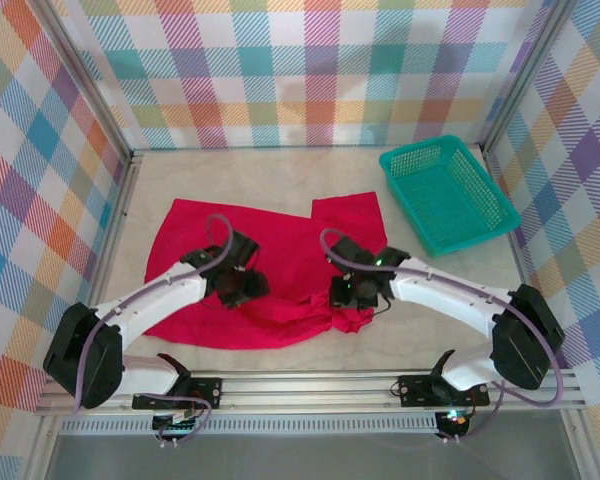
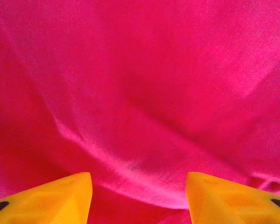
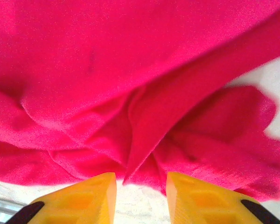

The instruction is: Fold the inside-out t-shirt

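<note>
The t-shirt (image 1: 280, 250) lies wide across the table (image 1: 280, 170), left to right. My left gripper (image 2: 139, 200) is open and empty above its middle. My right gripper (image 3: 141, 196), half open and empty, is nearest the bunched front corner.

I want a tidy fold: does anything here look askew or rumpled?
Yes: the t-shirt lies unevenly, its near right corner bunched into overlapping folds ahead of the right gripper, one flap jutting out at the far right.
</note>
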